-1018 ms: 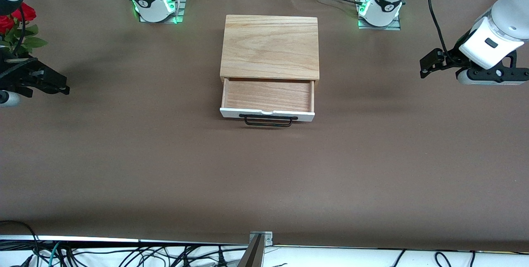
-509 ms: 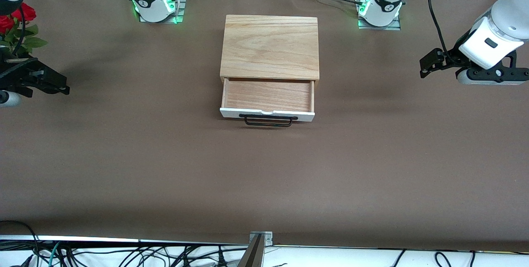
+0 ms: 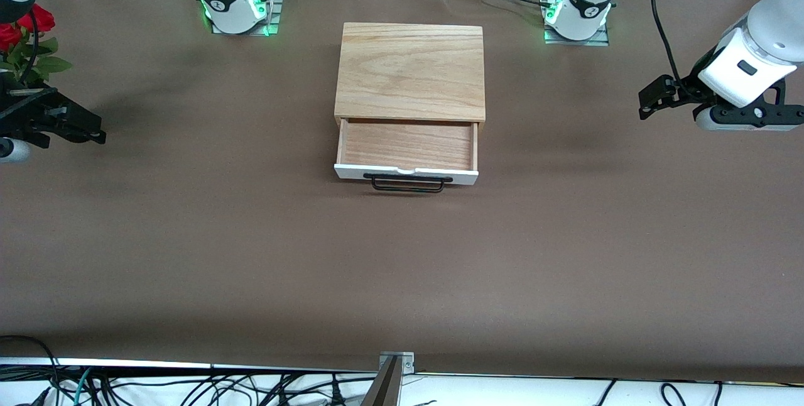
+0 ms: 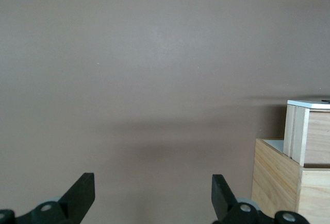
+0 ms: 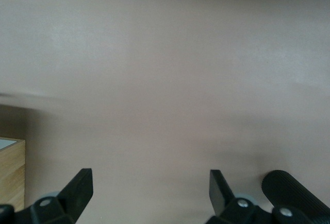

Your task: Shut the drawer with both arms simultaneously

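Barely shifted since a second ago, the left gripper (image 3: 653, 97) hangs with fingers (image 4: 82, 193) spread wide and empty over bare table well off toward its own end from the drawer (image 3: 406, 145), while the right gripper (image 3: 75, 124), fingers (image 5: 80, 189) equally apart, waits at its end. Pulled out of the wooden casing (image 3: 411, 70) at mid-table, the drawer likely closes best if both arms meet its white front panel (image 3: 352, 172) either side of the handle (image 3: 407, 183) and push evenly.

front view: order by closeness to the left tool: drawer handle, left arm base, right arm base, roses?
From the left tool, over the left arm's end of the table:
1. Left arm base, at the table's edge by the robots, same end.
2. Drawer handle, mid-table on the white front of the open drawer.
3. Right arm base, toward the right arm's end.
4. Roses, at the right arm's end, by the right tool.
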Controlling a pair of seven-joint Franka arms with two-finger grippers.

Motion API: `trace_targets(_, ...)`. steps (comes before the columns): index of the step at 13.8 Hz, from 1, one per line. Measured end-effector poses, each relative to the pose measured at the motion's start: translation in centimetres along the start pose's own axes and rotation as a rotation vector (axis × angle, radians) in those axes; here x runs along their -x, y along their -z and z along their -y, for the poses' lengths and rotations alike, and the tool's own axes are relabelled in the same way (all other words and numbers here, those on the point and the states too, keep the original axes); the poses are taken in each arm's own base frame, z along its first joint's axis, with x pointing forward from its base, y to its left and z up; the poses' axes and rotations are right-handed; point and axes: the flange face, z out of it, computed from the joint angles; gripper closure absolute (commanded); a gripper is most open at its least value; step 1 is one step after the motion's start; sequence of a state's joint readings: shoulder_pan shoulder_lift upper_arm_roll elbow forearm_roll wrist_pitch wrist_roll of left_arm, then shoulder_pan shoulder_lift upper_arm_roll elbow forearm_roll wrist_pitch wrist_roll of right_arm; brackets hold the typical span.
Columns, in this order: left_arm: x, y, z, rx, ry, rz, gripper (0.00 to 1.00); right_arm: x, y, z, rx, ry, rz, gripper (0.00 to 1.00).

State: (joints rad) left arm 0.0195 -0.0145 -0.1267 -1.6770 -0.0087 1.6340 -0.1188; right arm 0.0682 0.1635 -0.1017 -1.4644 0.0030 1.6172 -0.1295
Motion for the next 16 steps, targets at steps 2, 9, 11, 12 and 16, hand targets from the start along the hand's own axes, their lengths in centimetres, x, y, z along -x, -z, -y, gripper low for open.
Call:
trace_targets(2,0.0,0.0,0.0,0.0,0.0,0.002,0.0,0.0,0.0,0.0,0.0,0.0,0.0,0.0)
trace_targets(9,0.0,-0.1,0.0,-0.001,0.0,0.005,0.0,0.0,0.0,0.0,0.0,0.0,0.0,0.0)
trace_targets(11,0.1,-0.1,0.0,-0.001,0.0,0.007,0.0,0.0,-0.1,0.0,0.0,0.0,0.001,0.0)
trace_targets(12,0.1,-0.1,-0.1,-0.001,-0.002,0.013,0.0,-0.1,-0.2,0.1,-0.004,0.0,0.002,0.0)
trace_targets(16,0.1,-1.6,-2.6,-0.006,-0.047,0.053,0.0,-1.6,-1.4,3.1,-0.075,0.034,-0.027,0.0)
